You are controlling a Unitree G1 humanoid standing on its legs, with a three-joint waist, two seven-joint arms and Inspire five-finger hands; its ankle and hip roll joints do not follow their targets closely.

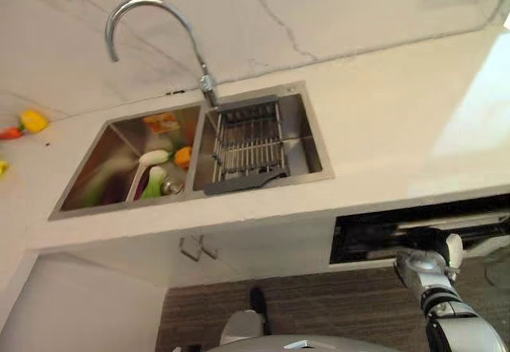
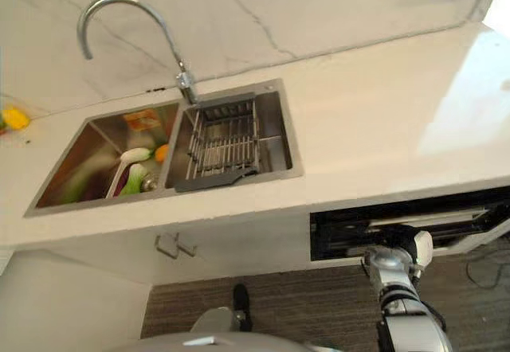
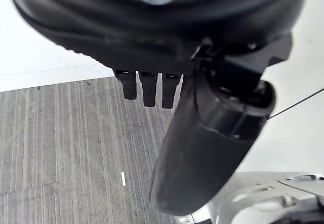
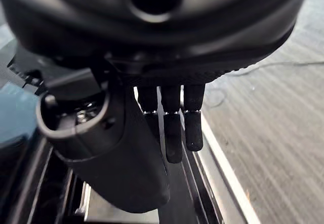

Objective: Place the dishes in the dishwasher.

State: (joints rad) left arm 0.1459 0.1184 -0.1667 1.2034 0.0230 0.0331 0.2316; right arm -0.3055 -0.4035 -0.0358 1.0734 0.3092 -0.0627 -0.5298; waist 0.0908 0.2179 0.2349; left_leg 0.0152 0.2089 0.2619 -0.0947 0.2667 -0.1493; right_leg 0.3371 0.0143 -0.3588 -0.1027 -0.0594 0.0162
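The left hand (image 3: 202, 148) hangs open; the right hand (image 4: 126, 148) reaches at the dishwasher opening.

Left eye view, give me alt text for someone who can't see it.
A double steel sink in a pale counter: a dish rack sits in the right basin, vegetables lie in the left, under a curved faucet. The right hand reaches the dishwasher opening below the counter.

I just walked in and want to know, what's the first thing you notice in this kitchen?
A tall curved silver faucet arches over a double steel sink set in the pale counter; the sink's right half holds a metal drying rack, its left half colourful vegetables. Under the counter on the right, the dark dishwasher opening gapes, with the robot's right hand reaching at its edge.
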